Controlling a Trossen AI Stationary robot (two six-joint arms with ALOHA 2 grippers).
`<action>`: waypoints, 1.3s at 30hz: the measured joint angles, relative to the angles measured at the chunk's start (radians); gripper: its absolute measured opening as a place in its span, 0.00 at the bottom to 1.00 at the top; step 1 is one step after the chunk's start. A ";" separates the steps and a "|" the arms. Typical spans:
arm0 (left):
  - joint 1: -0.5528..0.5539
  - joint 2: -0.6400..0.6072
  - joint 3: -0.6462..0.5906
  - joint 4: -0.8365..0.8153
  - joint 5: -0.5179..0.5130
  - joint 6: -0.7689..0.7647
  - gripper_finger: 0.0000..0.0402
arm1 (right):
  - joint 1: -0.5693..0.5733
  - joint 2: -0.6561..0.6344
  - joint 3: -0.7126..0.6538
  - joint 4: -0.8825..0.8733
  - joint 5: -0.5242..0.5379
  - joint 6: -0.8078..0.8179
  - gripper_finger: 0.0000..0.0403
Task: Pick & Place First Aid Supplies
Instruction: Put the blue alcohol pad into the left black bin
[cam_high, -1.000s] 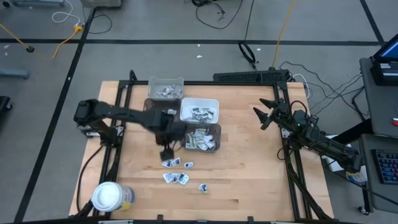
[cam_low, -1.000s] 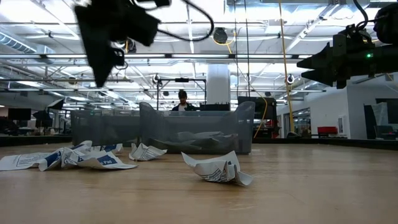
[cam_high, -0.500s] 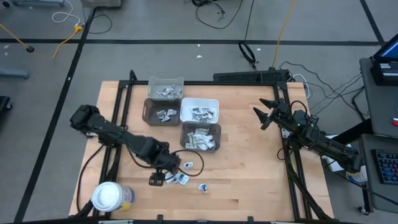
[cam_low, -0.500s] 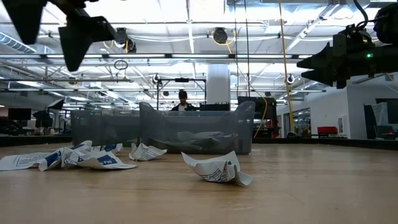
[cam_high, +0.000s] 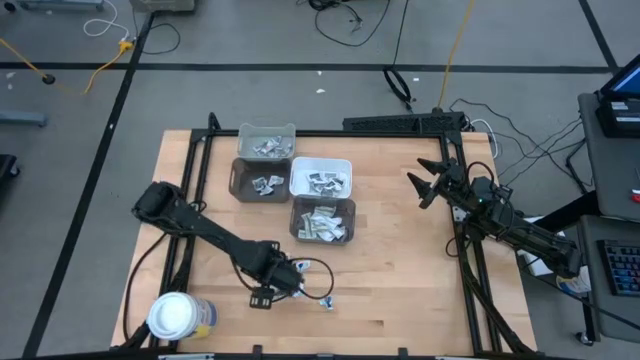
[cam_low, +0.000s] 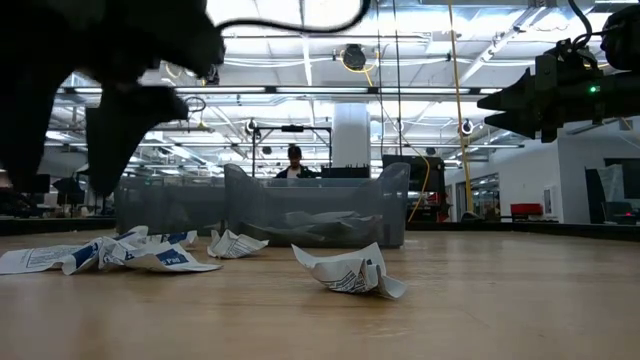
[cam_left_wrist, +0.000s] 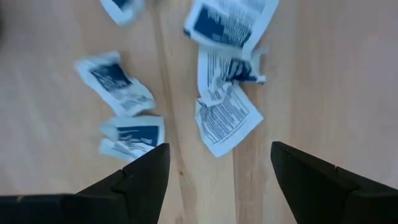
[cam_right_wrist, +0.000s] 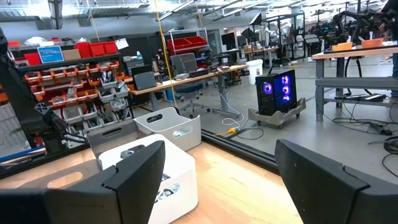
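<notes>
crumpled paper packets (cam_left_wrist: 227, 118) lie under the open left gripper (cam_left_wrist: 217, 171).

2 dark arms; black cables

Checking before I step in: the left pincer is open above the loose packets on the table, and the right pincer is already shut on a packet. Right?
Not quite. The right pincer is open and empty, raised off to the side, as the right wrist view shows. The left pincer is indeed open above the loose packets on the table.
</notes>
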 joint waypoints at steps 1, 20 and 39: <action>-0.002 0.017 0.000 0.000 0.001 0.000 0.72 | 0.000 0.000 0.000 0.000 0.000 0.000 0.74; 0.004 0.145 0.000 0.049 -0.006 0.090 0.41 | 0.000 0.000 0.000 0.000 0.000 0.000 0.74; 0.052 -0.200 -0.001 -0.087 -0.007 0.056 0.02 | 0.000 0.000 0.000 0.000 0.000 0.000 0.74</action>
